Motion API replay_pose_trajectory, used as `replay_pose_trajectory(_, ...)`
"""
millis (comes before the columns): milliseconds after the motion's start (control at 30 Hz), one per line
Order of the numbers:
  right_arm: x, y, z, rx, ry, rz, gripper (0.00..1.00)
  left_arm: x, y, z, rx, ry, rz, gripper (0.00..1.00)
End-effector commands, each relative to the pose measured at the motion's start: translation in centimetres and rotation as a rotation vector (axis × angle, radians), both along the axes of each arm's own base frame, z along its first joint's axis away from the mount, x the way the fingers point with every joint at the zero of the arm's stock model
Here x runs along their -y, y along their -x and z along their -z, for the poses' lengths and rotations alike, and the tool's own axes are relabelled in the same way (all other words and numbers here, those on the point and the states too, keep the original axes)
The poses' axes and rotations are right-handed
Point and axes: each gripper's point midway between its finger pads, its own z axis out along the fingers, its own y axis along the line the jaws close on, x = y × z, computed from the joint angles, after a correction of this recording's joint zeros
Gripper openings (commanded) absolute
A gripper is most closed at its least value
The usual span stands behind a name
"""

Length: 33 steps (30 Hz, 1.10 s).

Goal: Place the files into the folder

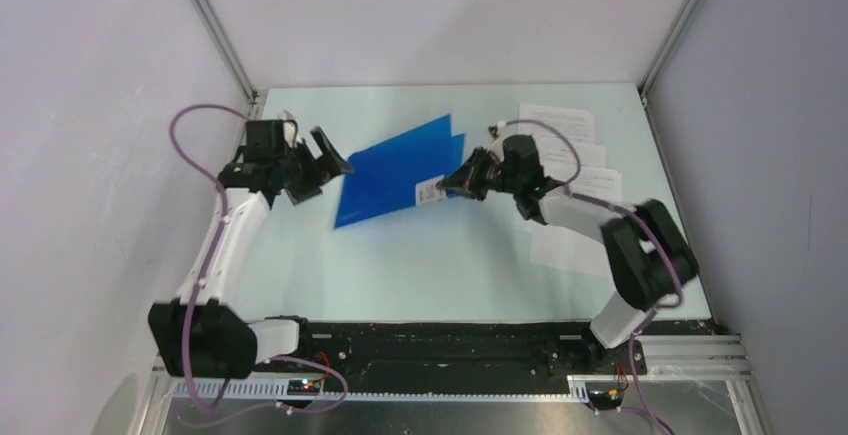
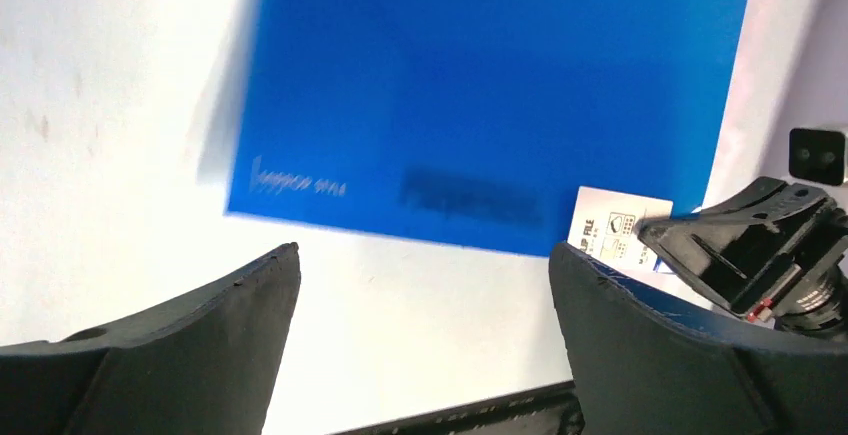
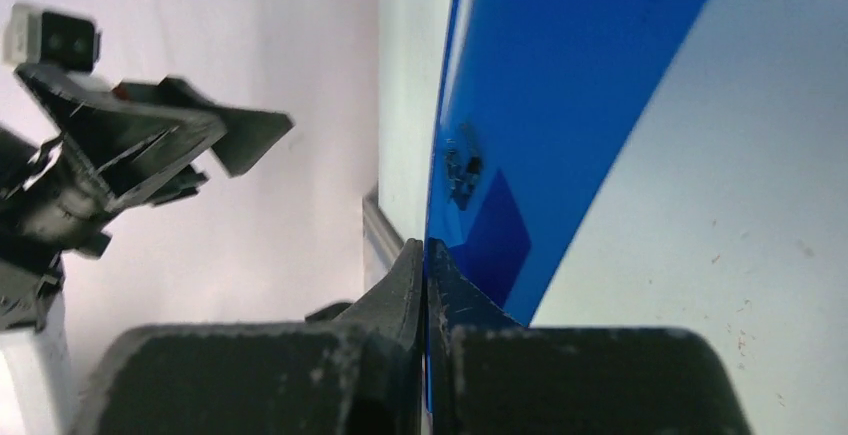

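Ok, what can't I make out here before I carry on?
- Files, top view: right arm covers part of the sheets; count unclear, print too small.
- Folder, left wrist view: cover print blurred, top cut off by the frame.
- Label, left wrist view: partly behind the right jaws, text too small.
- Right wrist view: the shut jaws hide whether they pinch one cover or both.

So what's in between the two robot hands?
The blue folder is between them in the top view, the right gripper pinching its edge, the left gripper open beside it.
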Motion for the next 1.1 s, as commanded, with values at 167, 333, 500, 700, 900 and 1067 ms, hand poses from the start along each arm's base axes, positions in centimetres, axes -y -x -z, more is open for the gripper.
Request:
replay_pose_trajectory(167,10.4,-5.2,-14.6,0.594,0.423,0.405,0.00,-0.2,0.4,-12.1,0.275,-0.008,0.012,0.98)
replay_pose_trajectory(333,11.4,-3.2,-18.6,0.903,0.646,0.423,0.00,-0.7,0.0,-13.1,0.296,-0.021,-0.011,0.98)
replay_pose_trajectory(500,8.0,-1.0,-13.9,1.026,0.970,0.263,0.00,-0.7,-0.3,-13.7,0.302,-0.008,-0.027,0.98)
replay_pose_trajectory(700,3.1,2.5,-8.5,1.193,1.284,0.140,0.00,-3.3,-0.5,-14.4,0.301,-0.002,-0.117,0.98)
replay_pose_trajectory(900,1.5,5.6,-4.7,1.241,1.300,0.098,0.00,-5.1,-0.1,-15.2,0.288,0.128,-0.211,0.98)
replay_pose_trajectory(1067,1.1,6.9,-2.4,1.246,1.320,0.068,0.00,-2.6,0.8,-15.7,0.271,0.222,-0.156,0.98)
